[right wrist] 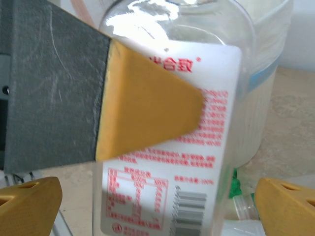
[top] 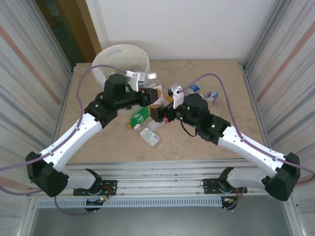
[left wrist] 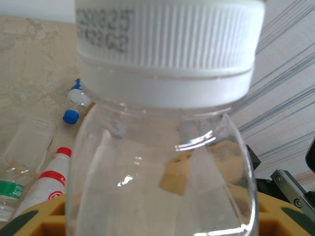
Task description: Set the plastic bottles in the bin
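Note:
A clear plastic bottle (left wrist: 162,147) with a white ribbed cap (left wrist: 167,49) sits between the yellow fingers of my left gripper (left wrist: 162,223), which is shut on it. From above, this bottle (top: 152,78) is held over the table just right of the bin (top: 120,56) by my left gripper (top: 153,96). In the right wrist view its white label with red print (right wrist: 197,162) faces me, and a left finger (right wrist: 147,113) presses on it. My right gripper (right wrist: 157,211) stands open on either side of the bottle without touching it, close below the left one (top: 158,114).
Loose bottles lie on the table: a green one (top: 139,117), a green-labelled one (top: 149,136) and blue-capped ones (top: 196,88) at the right. A red-capped bottle (left wrist: 47,179) and a blue-capped one (left wrist: 74,105) lie below the held bottle. Ribbed metal walls flank the table.

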